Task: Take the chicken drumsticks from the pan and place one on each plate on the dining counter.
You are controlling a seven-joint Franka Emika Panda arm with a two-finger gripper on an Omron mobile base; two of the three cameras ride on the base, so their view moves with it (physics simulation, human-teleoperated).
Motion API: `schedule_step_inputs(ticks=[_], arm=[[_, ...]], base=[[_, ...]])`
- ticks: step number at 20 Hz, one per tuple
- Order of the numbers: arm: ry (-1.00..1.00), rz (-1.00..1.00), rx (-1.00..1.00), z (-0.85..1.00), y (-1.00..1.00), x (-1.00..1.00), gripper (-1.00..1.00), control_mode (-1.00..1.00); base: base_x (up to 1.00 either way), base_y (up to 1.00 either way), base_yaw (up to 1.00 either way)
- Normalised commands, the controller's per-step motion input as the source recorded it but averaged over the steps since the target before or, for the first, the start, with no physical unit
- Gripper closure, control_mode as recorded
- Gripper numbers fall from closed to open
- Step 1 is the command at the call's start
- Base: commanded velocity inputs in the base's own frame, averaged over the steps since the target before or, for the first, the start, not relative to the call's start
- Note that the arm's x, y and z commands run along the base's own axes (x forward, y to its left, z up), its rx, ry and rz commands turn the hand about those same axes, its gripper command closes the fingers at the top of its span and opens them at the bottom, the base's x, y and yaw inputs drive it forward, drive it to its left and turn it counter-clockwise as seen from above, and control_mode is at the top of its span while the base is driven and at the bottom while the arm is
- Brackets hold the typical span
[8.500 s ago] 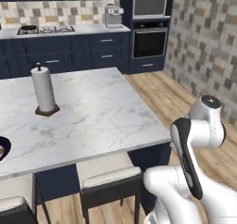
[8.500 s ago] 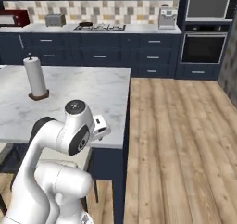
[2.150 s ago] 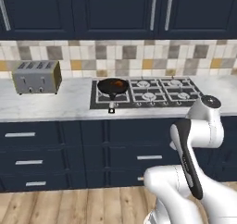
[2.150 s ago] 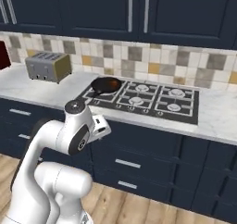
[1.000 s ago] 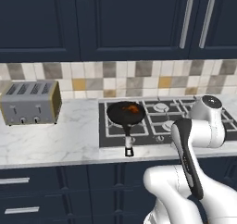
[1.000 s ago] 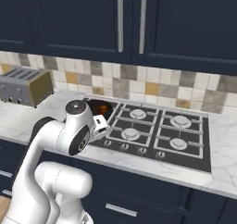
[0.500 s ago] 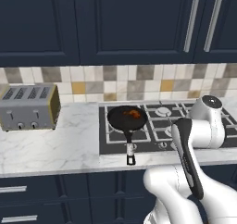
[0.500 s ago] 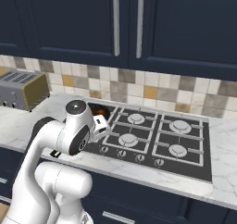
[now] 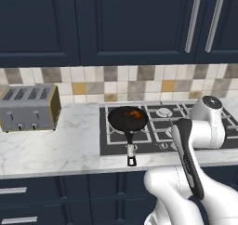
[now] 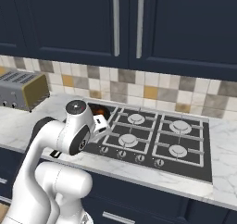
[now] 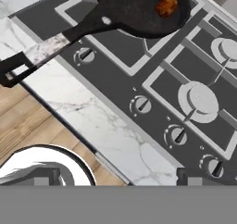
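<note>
Chicken drumsticks lie in the pan on the hob's rear-left burner; gripper opening cannot be told; risk: a descending hand nudges the overhanging handle, sliding the pan.

A white marble worktop carries a silver toaster at nine o'clock and a black hob at three, the pan on it.

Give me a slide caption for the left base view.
Round black frying pan holding orange-brown chicken drumsticks sits on the black gas hob, silver four-slot toaster alongside.
</note>
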Motion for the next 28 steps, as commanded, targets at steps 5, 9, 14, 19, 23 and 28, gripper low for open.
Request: schedule_step_inputs(ticks=[5,9,14,19,23,28], arm=[[-0.12,-0.08,0.06,0.0,0.2,0.26,-1.0,-1.0],[-0.17,-0.15,0.03,0.0,0.49,0.33,-1.0,-1.0],[-0.06,-0.23,0.0,0.0,0.52,0.53,-1.0,-1.0],[0.0,-0.31,0.0,0.0,0.32,0.57,-1.0,-1.0],[0.06,-0.2,0.07,0.0,0.0,0.63,-1.0,-1.0],[0.14,-0.15,0.06,0.02,0.0,0.68,-1.0,-1.0]], base=[[0.0,0.0,0.0],[0.0,0.0,0.0],[0.0,0.0,0.0],[0.0,0.0,0.0],[0.0,0.0,0.0],[0.0,0.0,0.0]])
